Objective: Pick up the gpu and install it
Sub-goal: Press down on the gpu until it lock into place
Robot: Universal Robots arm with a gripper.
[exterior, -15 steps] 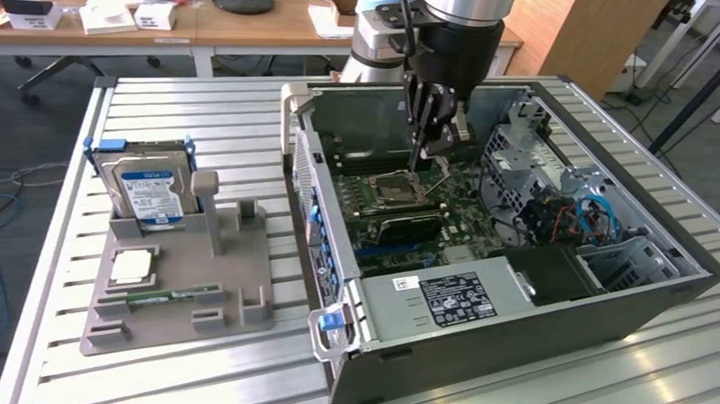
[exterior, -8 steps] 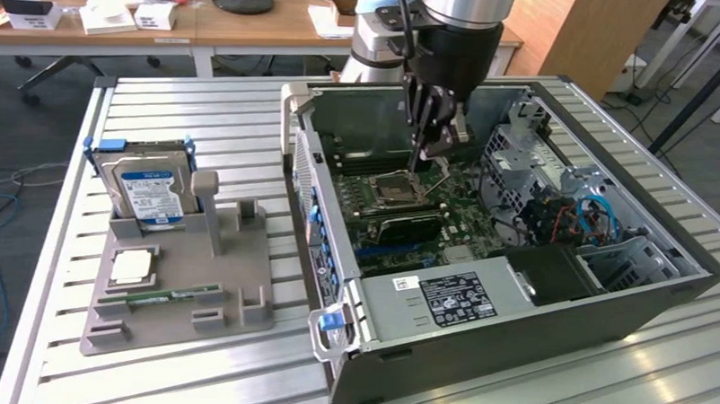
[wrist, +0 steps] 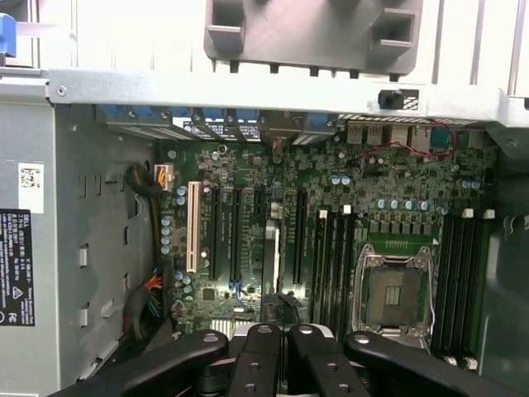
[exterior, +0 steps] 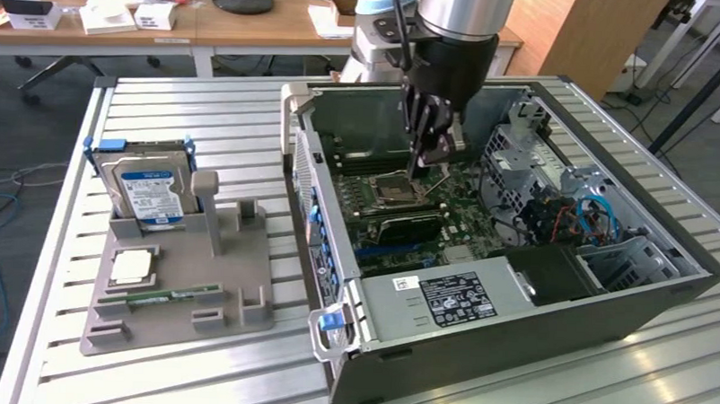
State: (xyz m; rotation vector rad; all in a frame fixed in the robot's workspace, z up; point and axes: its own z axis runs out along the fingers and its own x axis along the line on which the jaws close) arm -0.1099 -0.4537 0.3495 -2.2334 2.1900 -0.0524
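Gripper [exterior: 437, 158] inside the open computer case [exterior: 644, 306].
We see its fingers [wrist: 266, 364] drawn together over the motherboard [wrist: 331, 223], holding nothing.

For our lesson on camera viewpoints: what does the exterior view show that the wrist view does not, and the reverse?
The exterior view adds the hard drive's blue label and the desks behind. The wrist view adds the white expansion slot and a red wire. Both share the gripper over the motherboard and the empty CPU socket.
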